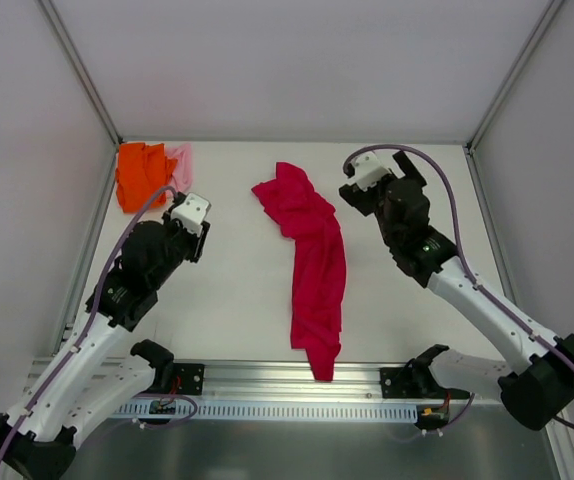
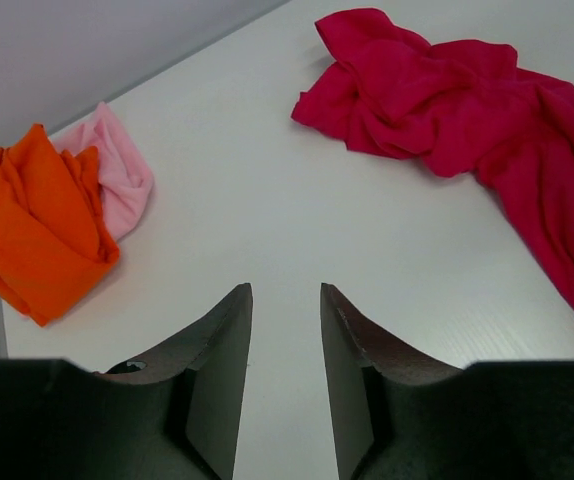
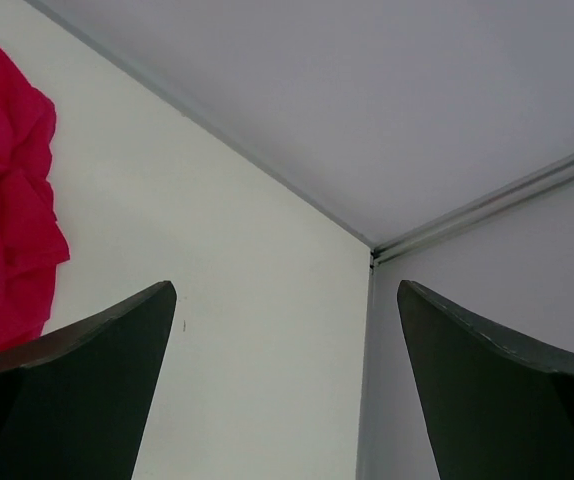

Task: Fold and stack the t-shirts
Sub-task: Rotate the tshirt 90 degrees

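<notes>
A crimson-red t-shirt [image 1: 312, 262] lies crumpled in a long strip down the middle of the table, its lower end hanging over the front rail; it also shows in the left wrist view [image 2: 467, 110] and the right wrist view [image 3: 7, 200]. A bunched orange t-shirt [image 1: 139, 175] [image 2: 32, 225] sits in the far left corner with a pale pink t-shirt [image 1: 180, 160] [image 2: 122, 170] tucked against it. My left gripper [image 1: 189, 215] [image 2: 285, 295] hovers between the orange shirt and the red one, partly open and empty. My right gripper [image 1: 367, 180] [image 3: 287, 290] is wide open and empty, right of the red shirt's top.
White walls with metal corner posts [image 1: 82, 75] [image 1: 512, 75] enclose the table [image 1: 237, 280]. A slotted metal rail [image 1: 297, 385] runs along the front edge by the arm bases. The right wrist view looks toward the far right corner [image 3: 372, 250].
</notes>
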